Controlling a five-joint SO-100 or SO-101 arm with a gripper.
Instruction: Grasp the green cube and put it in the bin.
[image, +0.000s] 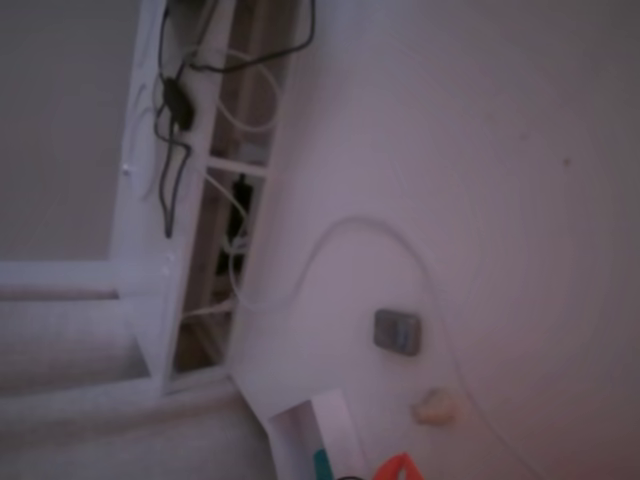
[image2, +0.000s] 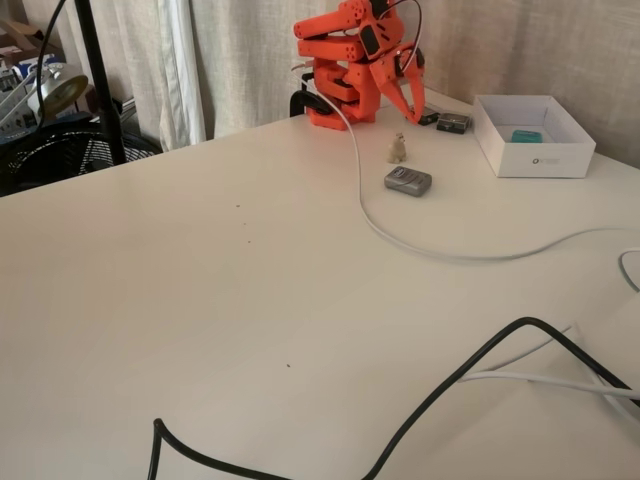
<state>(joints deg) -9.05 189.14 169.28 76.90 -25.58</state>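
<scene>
Green cube (image2: 527, 136) lies inside bin (image2: 535, 160), task looks done. Judge it light, rigid, smooth; would pinch flat opposite sides. My gripper (image2: 408, 108) empty, fingers closed, near base.

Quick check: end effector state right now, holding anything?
End effector: closed and empty, folded back near the arm's base; the green cube sits inside the bin.

Cube (image2: 527, 136) inside bin (image2: 530, 160)
</scene>
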